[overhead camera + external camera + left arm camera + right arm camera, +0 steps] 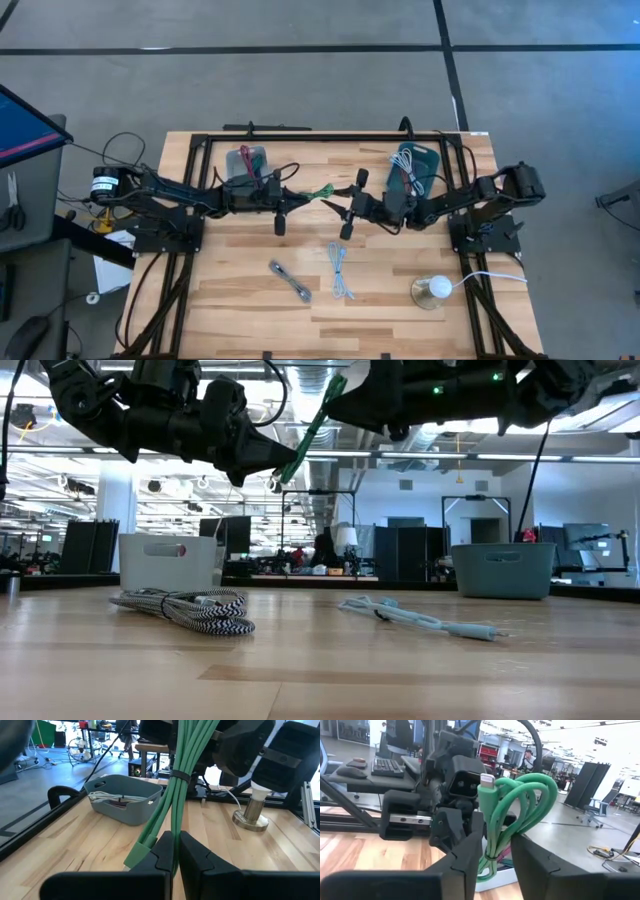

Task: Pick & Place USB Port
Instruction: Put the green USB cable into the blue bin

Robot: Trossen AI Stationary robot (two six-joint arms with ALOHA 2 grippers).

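Observation:
A green USB cable [322,192], coiled into a tied bundle, hangs in the air over the middle of the table, between my two grippers. My left gripper [304,196] comes from the table's left and is shut on one end of it. My right gripper [330,203] comes from the right and is closing on the bundle's other end, where the loops [532,785] and a white-tipped plug [486,781] show. In the low view the bundle [315,425] slants high above the tabletop. My left gripper pinches the green strands [173,832] between its two fingers, near the bundle's end with the green plug [137,854]. The fingers reach in level from the table's left. The bundle is lifted clear and rises away from them toward the other arm. My right gripper has the bundle [497,827] between its two fingers, just below the white-tipped plug and beside the loops. One finger [470,837] stands to each side of the strands, not yet shut on them. The fingers come level from the table's right. The bundle is clear of the table.
A grey bin [248,160] at the far left and a teal bin [418,165] at the far right each hold cables. On the near half lie a braided cable [290,280] and a pale cable [341,270]. A round metal-based stand [432,290] sits near right.

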